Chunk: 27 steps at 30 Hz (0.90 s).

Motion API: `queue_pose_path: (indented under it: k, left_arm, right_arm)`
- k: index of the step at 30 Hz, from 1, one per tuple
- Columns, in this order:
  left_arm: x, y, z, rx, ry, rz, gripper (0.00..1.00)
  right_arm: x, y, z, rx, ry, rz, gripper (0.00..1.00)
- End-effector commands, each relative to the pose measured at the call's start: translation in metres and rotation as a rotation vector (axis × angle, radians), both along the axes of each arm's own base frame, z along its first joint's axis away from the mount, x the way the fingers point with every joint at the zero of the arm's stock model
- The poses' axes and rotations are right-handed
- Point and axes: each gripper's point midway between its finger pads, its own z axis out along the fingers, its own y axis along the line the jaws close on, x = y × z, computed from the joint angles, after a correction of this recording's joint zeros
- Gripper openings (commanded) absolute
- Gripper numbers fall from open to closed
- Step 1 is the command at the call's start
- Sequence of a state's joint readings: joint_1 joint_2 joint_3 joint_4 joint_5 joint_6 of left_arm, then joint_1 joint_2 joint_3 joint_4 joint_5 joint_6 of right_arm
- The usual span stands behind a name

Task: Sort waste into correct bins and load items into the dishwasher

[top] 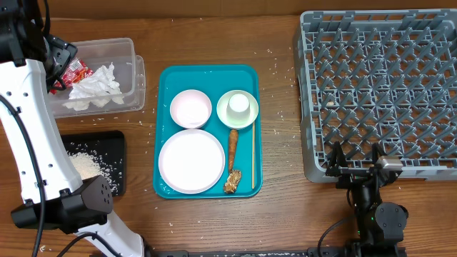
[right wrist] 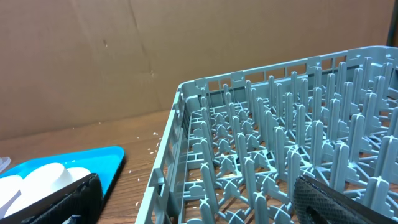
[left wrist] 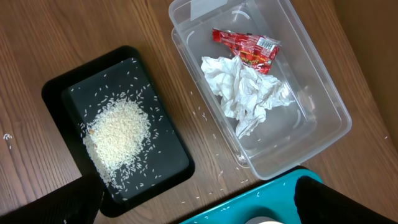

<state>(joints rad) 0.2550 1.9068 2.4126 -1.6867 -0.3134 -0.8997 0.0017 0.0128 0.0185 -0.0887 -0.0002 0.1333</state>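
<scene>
On a wooden table, at right: a large square grey plastic dish rack (top: 378,86) with a grid of upright pegs. At centre, a large flat teal tray (top: 163,93). At left, a clear rectangular plastic tub (top: 136,71) and, nearer the front edge, a shallow black rectangular tray (top: 114,143). Over the table's left side, looking down on tub and black tray, the left gripper (left wrist: 202,202), fingers spread wide and empty. At the rack's near edge, the right gripper (top: 354,153), fingers likewise apart and empty. On the teal tray, a large round pale plate (top: 191,161) at front left. Behind it, a small white bowl (top: 190,108), and just beside that a second white bowl (top: 223,114) with a small white cup (top: 238,105) standing in it. In the tub, a crumpled white napkin (top: 93,91) touching a red shiny snack wrapper (top: 73,73). Right of the plate, a small orange carrot (top: 233,146), its near end meeting a brown lumpy food scrap (top: 232,182). Heaped in the black tray, loose white rice grains (top: 84,165), with strays scattered on the wood.
</scene>
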Motion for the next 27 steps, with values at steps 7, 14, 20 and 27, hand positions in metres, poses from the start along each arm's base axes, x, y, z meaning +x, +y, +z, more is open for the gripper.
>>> queue_pose_path:
  k: [7,14,20,27]
  left_arm:
    - [-0.002,-0.003,0.003,-0.005,-0.013,0.015,1.00]
    - [-0.002,-0.003,0.002,-0.005,-0.013,0.015,1.00]
    - [-0.002,-0.003,0.003,-0.005,-0.013,0.015,1.00]
    - [-0.002,-0.003,0.002,-0.005,-0.013,0.015,1.00]
  right_arm:
    - [-0.008,0.037,0.044,0.228,-0.159,0.231,1.00]
    - [-0.023,0.038,0.096,0.359,-0.358,0.288,1.00]
    - [-0.061,0.038,0.159,0.407,-0.645,0.372,1.00]
    - [-0.116,0.019,0.226,0.411,-0.954,0.337,1.00]
